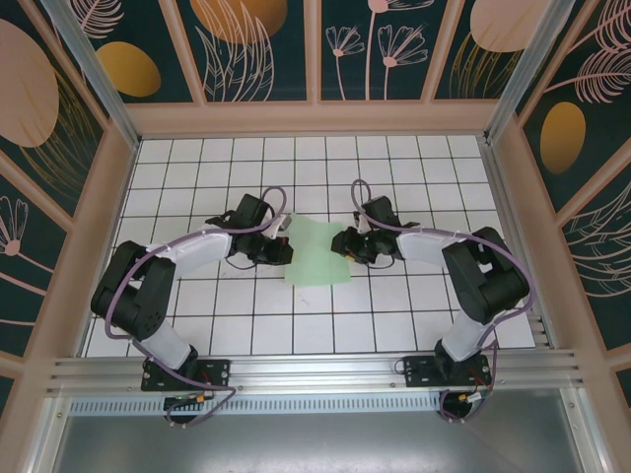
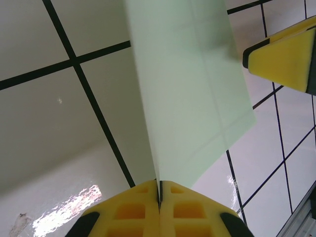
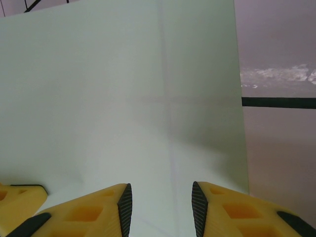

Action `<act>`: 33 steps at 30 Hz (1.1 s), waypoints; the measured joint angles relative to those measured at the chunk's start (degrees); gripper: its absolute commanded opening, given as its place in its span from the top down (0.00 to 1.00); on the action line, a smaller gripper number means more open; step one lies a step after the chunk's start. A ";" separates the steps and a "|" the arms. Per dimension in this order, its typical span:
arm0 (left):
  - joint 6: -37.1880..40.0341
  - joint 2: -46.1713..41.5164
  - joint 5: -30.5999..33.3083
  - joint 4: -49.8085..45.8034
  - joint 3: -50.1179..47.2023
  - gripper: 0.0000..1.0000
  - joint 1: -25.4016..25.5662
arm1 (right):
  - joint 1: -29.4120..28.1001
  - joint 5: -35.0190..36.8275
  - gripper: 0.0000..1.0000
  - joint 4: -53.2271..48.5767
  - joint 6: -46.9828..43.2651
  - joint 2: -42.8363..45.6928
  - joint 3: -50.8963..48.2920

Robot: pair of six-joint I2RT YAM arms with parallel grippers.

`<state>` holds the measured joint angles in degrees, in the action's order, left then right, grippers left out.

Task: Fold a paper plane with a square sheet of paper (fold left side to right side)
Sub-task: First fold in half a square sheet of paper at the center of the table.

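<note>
The left fingers are pressed shut on one edge of the square sheet of paper. The pale green sheet spreads away from their tips, above the gridded worktop. The right fingers stand a narrow gap apart. The sheet shows in that gap and stretches ahead of them, with the worktop's grid lines showing faintly through it. Whether they touch it is unclear. Seen from above, the paper lies between the two pairs of fingers, one at each side edge.
</note>
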<state>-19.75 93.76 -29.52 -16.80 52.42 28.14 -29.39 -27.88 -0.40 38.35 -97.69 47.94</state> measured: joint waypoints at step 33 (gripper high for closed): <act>-7.50 5.33 -6.71 11.76 1.68 0.32 3.48 | -0.81 0.20 0.59 3.21 1.22 -1.73 -2.01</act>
<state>-27.24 99.09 -36.23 -5.04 54.11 31.62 -30.20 -27.68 2.81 39.57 -99.42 45.93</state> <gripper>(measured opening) 0.678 0.409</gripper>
